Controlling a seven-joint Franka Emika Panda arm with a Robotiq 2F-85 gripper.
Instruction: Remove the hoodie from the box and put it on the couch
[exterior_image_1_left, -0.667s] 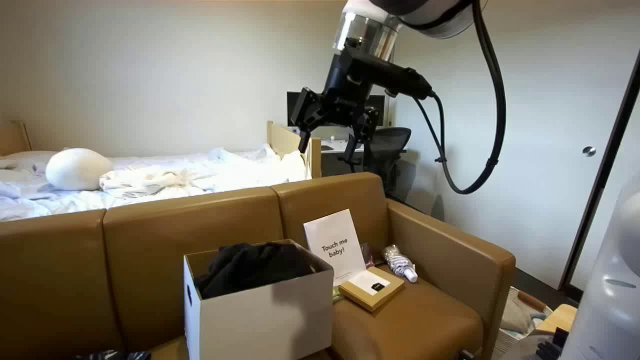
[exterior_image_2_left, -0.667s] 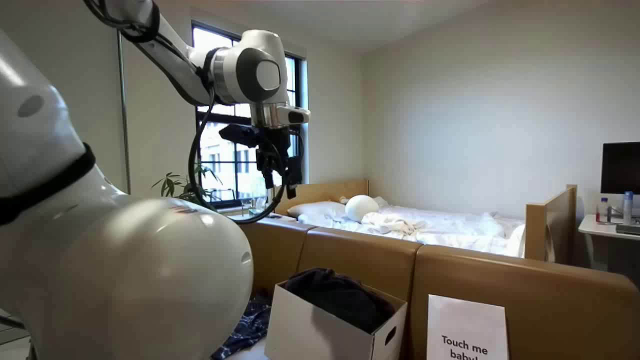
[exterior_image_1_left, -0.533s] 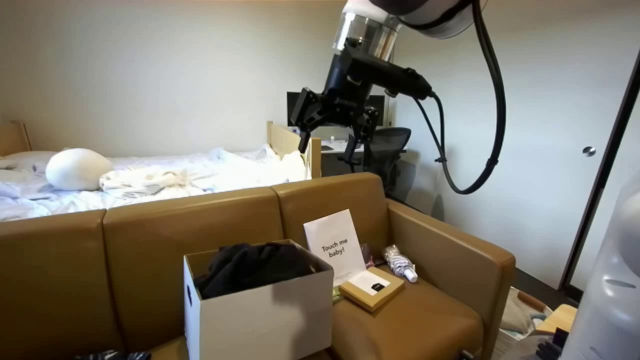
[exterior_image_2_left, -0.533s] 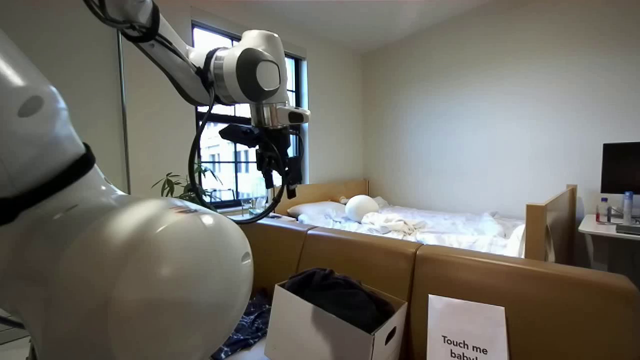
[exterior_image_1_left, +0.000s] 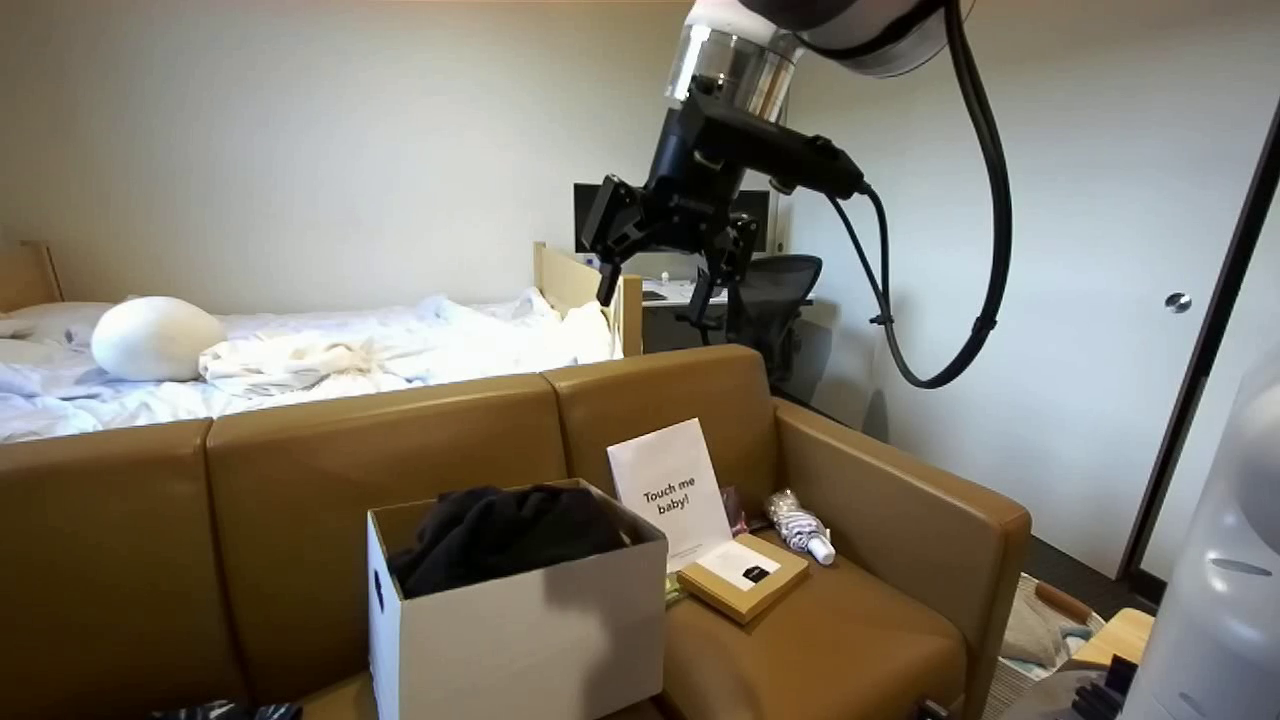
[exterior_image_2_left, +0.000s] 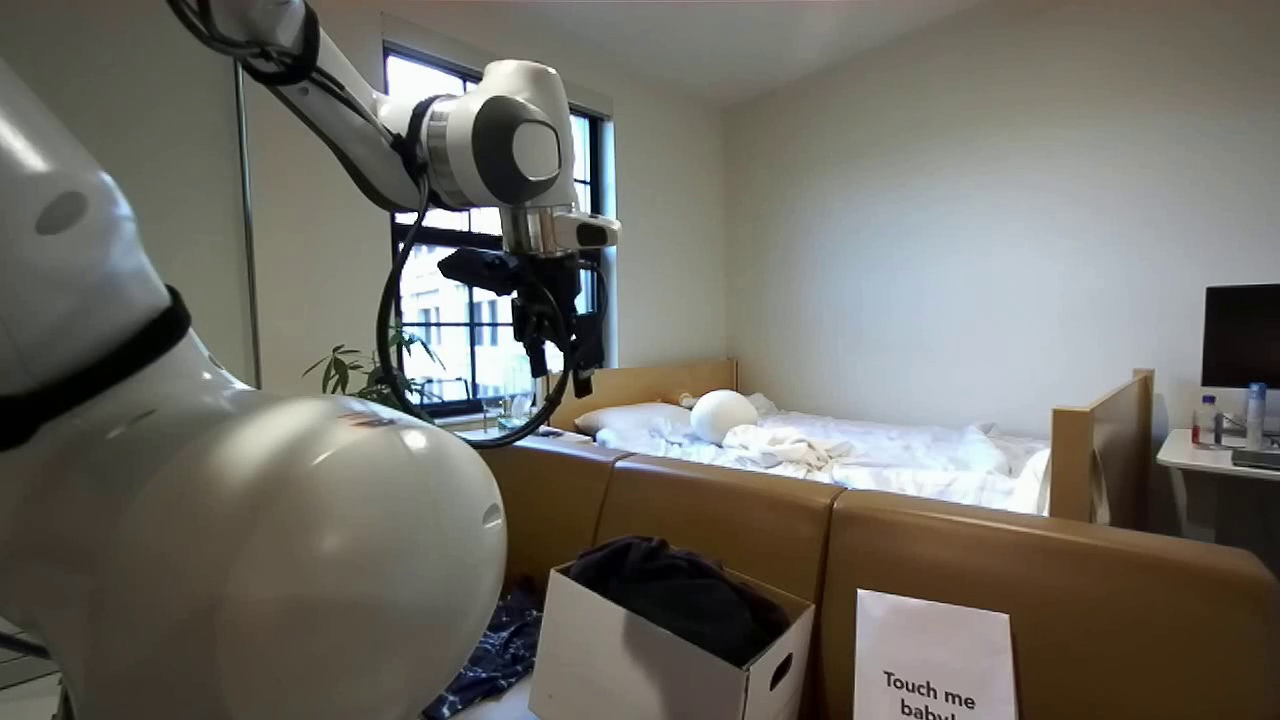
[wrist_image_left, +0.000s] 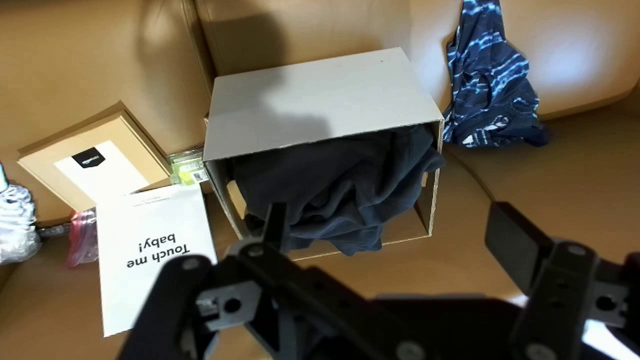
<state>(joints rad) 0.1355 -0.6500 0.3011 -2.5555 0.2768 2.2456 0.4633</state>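
The hoodie is black, soft and bunched up inside the box; it shows in both exterior views (exterior_image_1_left: 510, 540) (exterior_image_2_left: 680, 600) and in the wrist view (wrist_image_left: 330, 185). Its top rises slightly over the rim, and a fold reaches the back edge. The white cardboard box (exterior_image_1_left: 530, 640) stands open on the tan leather couch (exterior_image_1_left: 380, 440); it also shows in the wrist view (wrist_image_left: 325, 105). My gripper (exterior_image_1_left: 652, 298) is open and empty, pointing down well above the couch. In the wrist view its fingers (wrist_image_left: 395, 235) are wide apart, and nothing is between them. The box's inside floor is hidden.
Beside the box lie a small tan flat box (exterior_image_1_left: 745, 578), a white sign (exterior_image_1_left: 670, 490) leaning on the backrest, and a wrapped umbrella (exterior_image_1_left: 800, 525). A dark blue patterned cloth (wrist_image_left: 492, 90) lies on the box's other side. A bed (exterior_image_1_left: 450, 340) stands behind the couch.
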